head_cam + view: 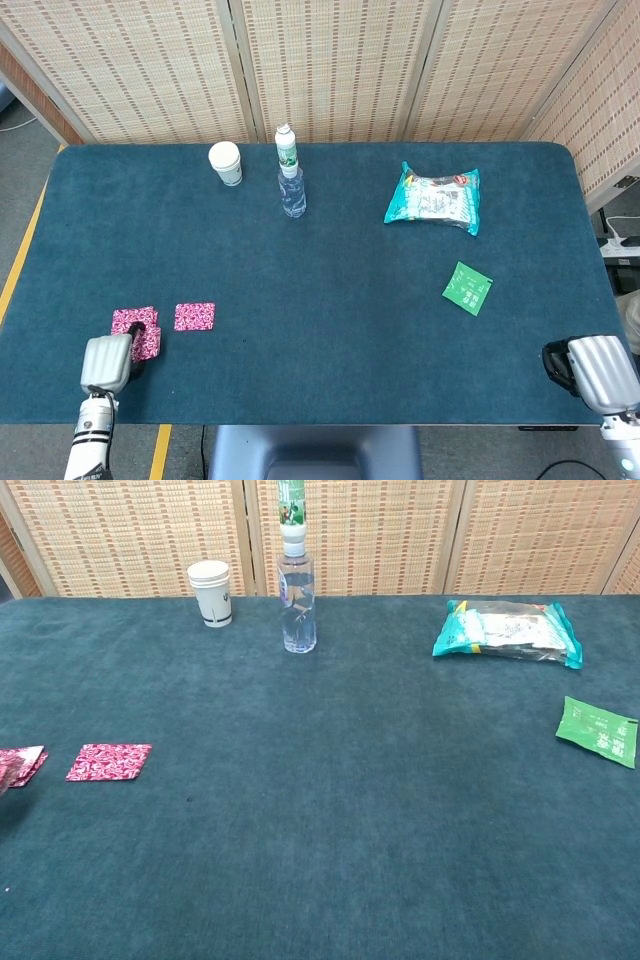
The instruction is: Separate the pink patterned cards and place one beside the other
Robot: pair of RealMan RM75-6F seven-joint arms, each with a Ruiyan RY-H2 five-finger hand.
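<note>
One pink patterned card (pixel 194 316) (pixel 108 762) lies flat on the blue table, on its own. A short gap to its left are more pink cards (pixel 137 331) (pixel 22 764), overlapping and slightly tilted at the chest view's left edge. My left hand (pixel 108 362) is at the table's front left, its dark fingertips pinching that left pink card. The chest view does not clearly show this hand. My right hand (pixel 592 370) rests at the front right corner, holding nothing, far from the cards.
At the back stand a white paper cup (pixel 226 163) (pixel 211 593) and a clear water bottle (pixel 291 172) (pixel 296 590). A teal snack bag (pixel 434 198) (pixel 508 630) and a green sachet (pixel 467 287) (pixel 598 730) lie on the right. The table's front edge is just behind my left hand.
</note>
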